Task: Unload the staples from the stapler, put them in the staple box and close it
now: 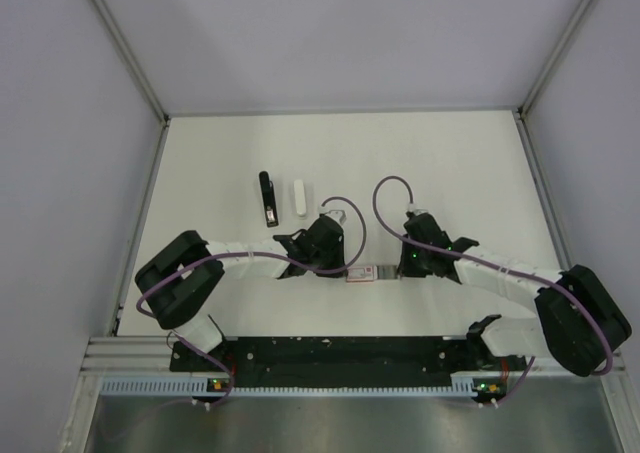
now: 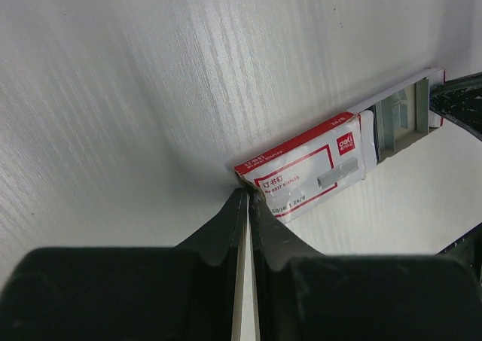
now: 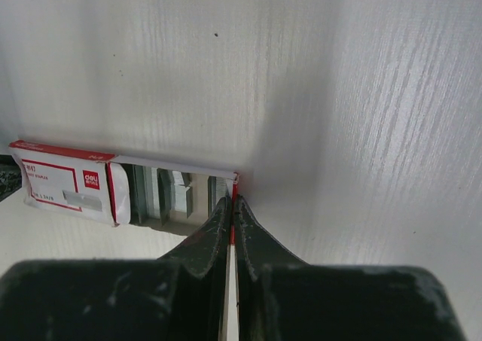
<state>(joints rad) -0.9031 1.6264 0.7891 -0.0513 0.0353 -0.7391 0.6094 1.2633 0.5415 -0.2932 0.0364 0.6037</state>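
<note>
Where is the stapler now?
In the top view the stapler lies left of centre, beyond the left arm, with a small white object at its right.

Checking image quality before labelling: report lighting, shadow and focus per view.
Top external: even, soft light, all sharp. Left wrist: left hand dark, detail lost; staple box print legible. Right wrist: right hand dark, soft shadow on the table beside the box.

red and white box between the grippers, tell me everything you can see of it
The red-and-white box is small printed cardboard, lying flat on the white table between the arms. Its sleeve is slid partly off a white inner tray, baring grey staple strips. Fingers of the left gripper pinch the sleeve's end corner; fingers of the right gripper pinch the tray's far end.
</note>
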